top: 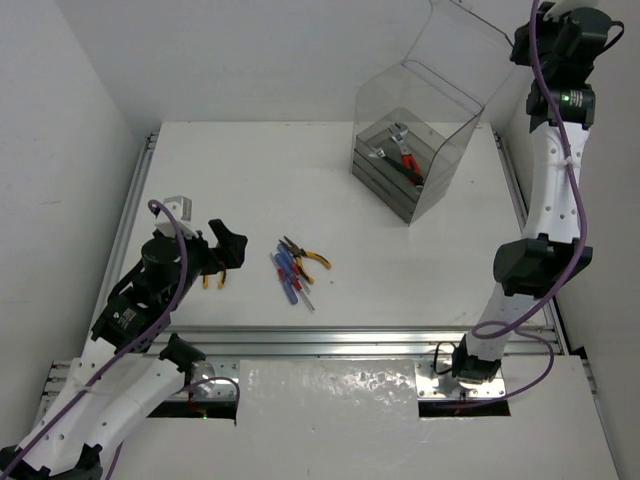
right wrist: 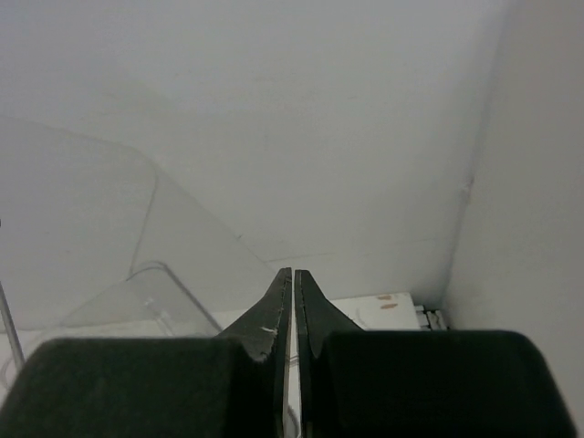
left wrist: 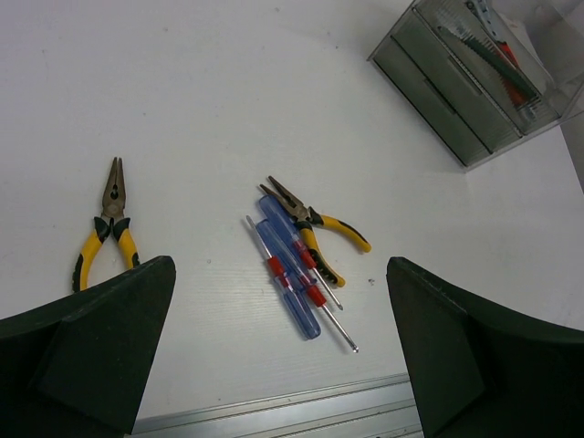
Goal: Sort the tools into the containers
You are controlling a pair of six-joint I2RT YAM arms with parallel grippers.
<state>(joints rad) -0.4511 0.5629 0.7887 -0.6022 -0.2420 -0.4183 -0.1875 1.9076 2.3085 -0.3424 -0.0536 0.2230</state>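
Left tool (left wrist: 278, 266) jaws apart above tabletop (left wrist: 228, 91), pliers (left wrist: 105, 233) and screwdrivers (left wrist: 290, 274) below. Right tool (right wrist: 294, 283) fingers together, raised beside box cover (top: 470, 40).

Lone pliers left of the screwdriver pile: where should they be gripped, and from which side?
Across both yellow handles just behind the pivot, from straight above: the pliers lie flat and alone, handles close together.

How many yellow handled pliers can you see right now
2. The lone pliers lie by themselves at far left; the other pliers lie beside the screwdrivers mid-table. The trays could hide more.
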